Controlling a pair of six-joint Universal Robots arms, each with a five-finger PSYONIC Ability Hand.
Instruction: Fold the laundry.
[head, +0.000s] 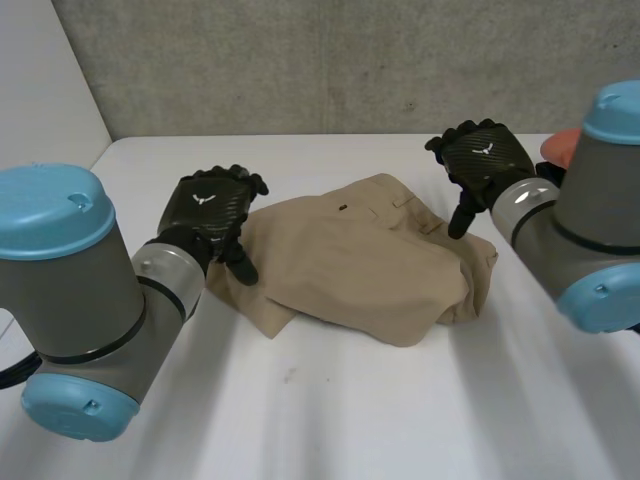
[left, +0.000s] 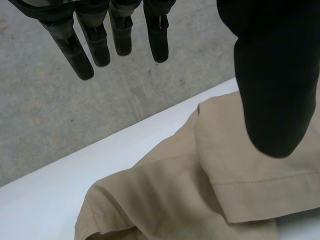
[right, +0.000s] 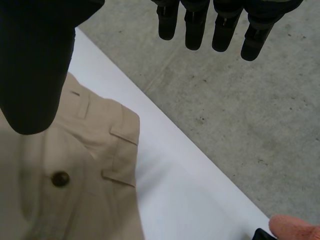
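Soft tan trousers (head: 355, 265) lie folded in the middle of the smooth white bench (head: 330, 420). A round brown button (right: 60, 178) and a stitched hem (left: 260, 185) show. The left hand (head: 212, 215) is at their left edge and the right hand (head: 480, 160) is at the waist. Both have straight fingers (left: 159, 40) and hold nothing.

left hand (head: 212, 212) palm down, fingers relaxed, right hand (head: 482, 160) palm down, thumb pointing downward

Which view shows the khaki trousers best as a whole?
Head view: the khaki trousers lie there complete, folded, on the white table. Left wrist view shows a hemmed edge; right wrist view, the waistband with a button and belt loops.
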